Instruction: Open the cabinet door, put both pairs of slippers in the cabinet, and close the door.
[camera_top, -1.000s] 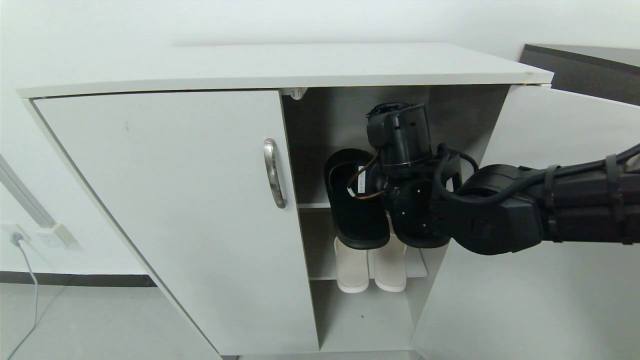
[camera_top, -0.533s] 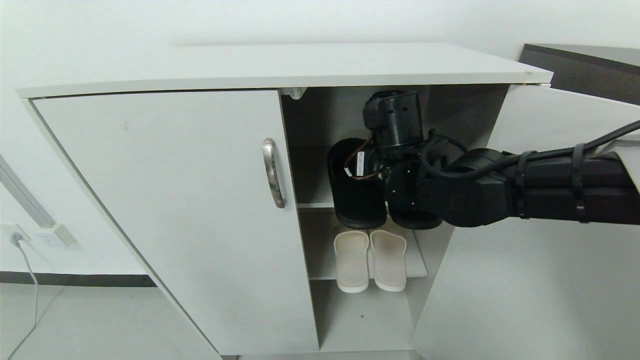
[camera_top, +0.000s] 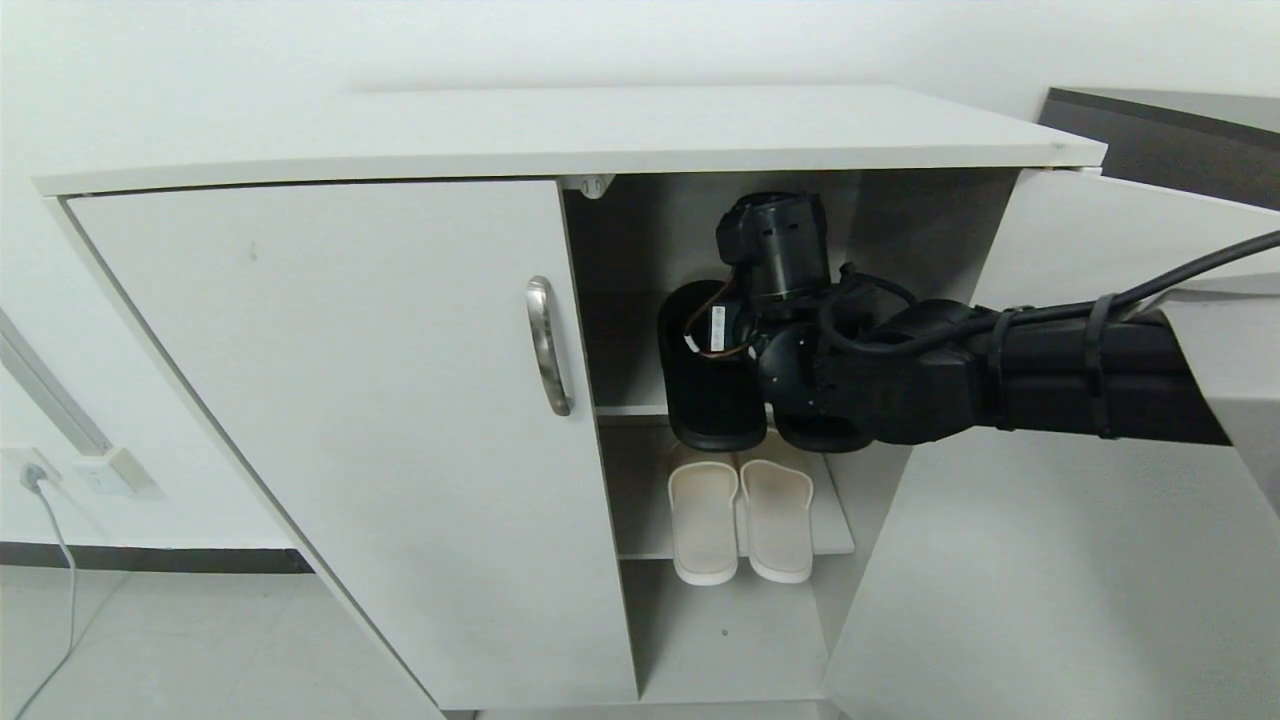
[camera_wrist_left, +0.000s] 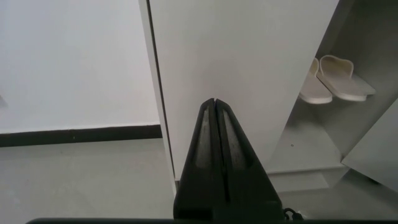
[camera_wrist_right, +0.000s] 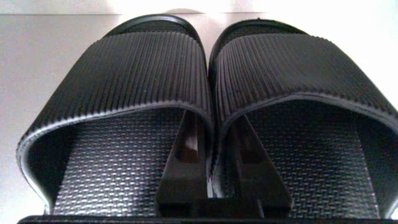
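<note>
Slippers (camera_top: 712, 385), black, are at the cabinet's (camera_top: 560, 130) upper shelf (camera_top: 625, 410), their adjoining inner walls pinched by the right tool (camera_wrist_right: 214, 124). A white pair (camera_top: 740, 520) lies on the lower shelf (camera_top: 835, 535). The left tool (camera_wrist_left: 214, 107), pressed together, hangs before the cabinet's closed door (camera_top: 330, 400).

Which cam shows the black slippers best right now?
Right wrist view: black slippers close up, both straps, right gripper clamped on their inner edges. Head view: half hidden behind the arm. Left wrist view: white slippers instead.
</note>
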